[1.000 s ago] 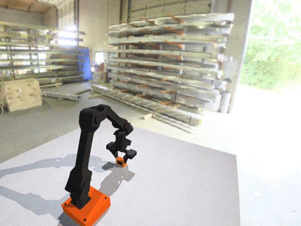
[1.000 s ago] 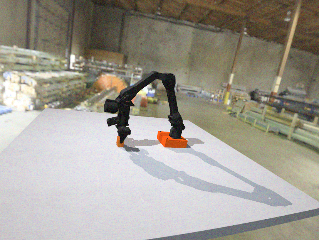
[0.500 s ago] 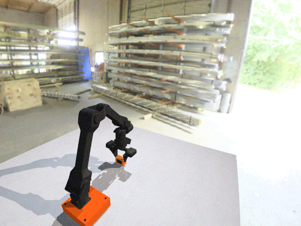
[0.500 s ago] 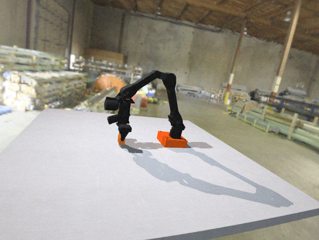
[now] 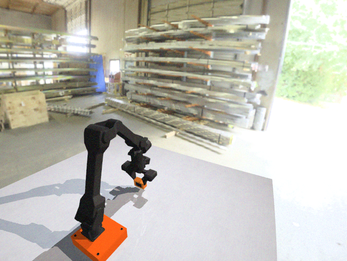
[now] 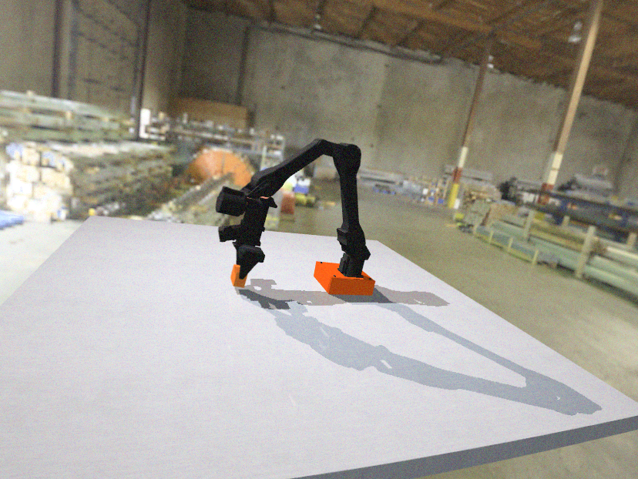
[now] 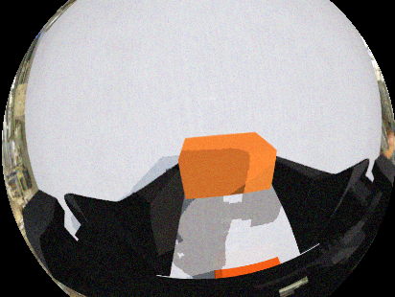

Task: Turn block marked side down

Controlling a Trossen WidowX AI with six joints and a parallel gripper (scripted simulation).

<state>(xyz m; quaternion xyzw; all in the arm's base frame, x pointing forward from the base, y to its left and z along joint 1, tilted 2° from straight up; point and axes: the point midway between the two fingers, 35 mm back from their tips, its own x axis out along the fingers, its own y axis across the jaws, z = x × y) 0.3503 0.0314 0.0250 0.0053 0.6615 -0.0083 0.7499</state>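
A small orange block (image 5: 139,184) (image 6: 237,276) (image 7: 220,168) has a dark mark on the side face turned towards the top camera. My gripper (image 5: 140,180) (image 6: 245,272) (image 7: 225,164) points down and is shut on the block, one black finger on each side. The block hangs a little above the grey table (image 5: 210,210) (image 6: 129,335) (image 7: 192,47), with its shadow on the table beside it. In the wrist view I see only plain orange faces of the block; the mark is hidden there.
The arm's orange base (image 5: 103,241) (image 6: 343,280) (image 7: 247,267) is bolted to the table behind the gripper. The arm's long shadow (image 6: 360,355) lies across the table. Warehouse racks and floor surround the table's edges.
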